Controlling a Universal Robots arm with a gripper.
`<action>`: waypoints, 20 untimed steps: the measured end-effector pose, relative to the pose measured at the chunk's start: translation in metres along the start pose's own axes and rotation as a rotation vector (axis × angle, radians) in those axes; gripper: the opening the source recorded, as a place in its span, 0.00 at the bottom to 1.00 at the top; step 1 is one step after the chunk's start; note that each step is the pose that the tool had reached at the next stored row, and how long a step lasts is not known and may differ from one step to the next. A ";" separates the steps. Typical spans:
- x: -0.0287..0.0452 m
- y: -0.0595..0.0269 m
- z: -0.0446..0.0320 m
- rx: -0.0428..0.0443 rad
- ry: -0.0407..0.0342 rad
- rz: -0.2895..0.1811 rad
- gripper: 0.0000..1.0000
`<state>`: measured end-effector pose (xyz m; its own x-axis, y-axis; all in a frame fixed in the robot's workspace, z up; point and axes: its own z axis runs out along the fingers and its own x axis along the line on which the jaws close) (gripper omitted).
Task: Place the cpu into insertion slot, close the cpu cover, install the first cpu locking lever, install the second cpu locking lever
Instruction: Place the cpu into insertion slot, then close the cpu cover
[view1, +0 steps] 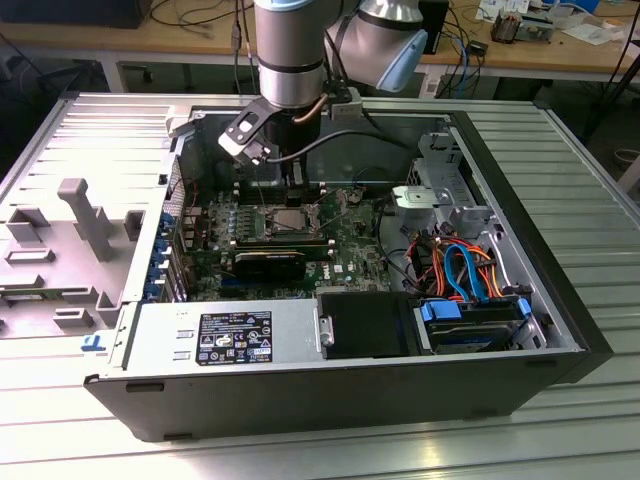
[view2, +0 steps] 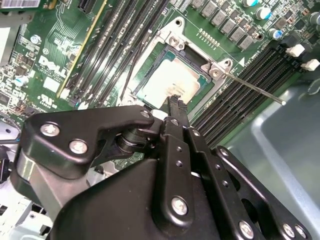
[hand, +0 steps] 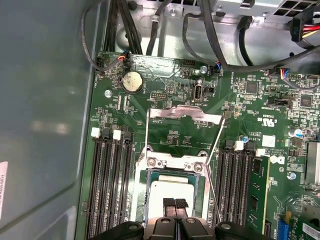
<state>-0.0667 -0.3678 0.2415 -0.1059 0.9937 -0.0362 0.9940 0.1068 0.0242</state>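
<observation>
1. Cpu (hand: 170, 189): lies flat, silvery top up, inside the insertion slot (hand: 172, 161) on the green motherboard (hand: 182, 137).
2. Insertion slot: its silver rim shows close around the chip's edges, with only a narrow margin between them.
3. Cpu cover (hand: 187, 114): stands raised off the slot at the hinge end, with board showing through its cut-out. Two thin locking levers (hand: 146, 132) are unlatched, one along each side.
4. Fingers (hand: 169, 204): clenched tip to tip, grasping nothing, at the chip's top. I cannot tell whether they touch it.
5. Memory slots (hand: 110, 190): long black rows flank the slot closely on both sides. One lever (view2: 252, 87) juts out over a bank.
6. Coin battery (hand: 132, 80) and black cables (hand: 220, 45): past the cover, near the board's edge.
7. Computer case (view1: 560, 330): lies open on the ribbed tabletop (view1: 600, 200), its walls ringing the board. Orange and blue cables (view1: 465, 265) crowd the exterior view's right.
</observation>
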 end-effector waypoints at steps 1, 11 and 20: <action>-0.0001 0.0001 -0.0023 0.0000 0.0001 0.000 0.11; -0.0006 0.0004 -0.0157 0.0000 0.0000 0.000 0.11; -0.0006 0.0004 -0.0180 0.0000 0.0001 0.000 0.11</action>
<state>-0.0667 -0.3678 0.2595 -0.1059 0.9937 -0.0362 0.9940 0.1068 0.0243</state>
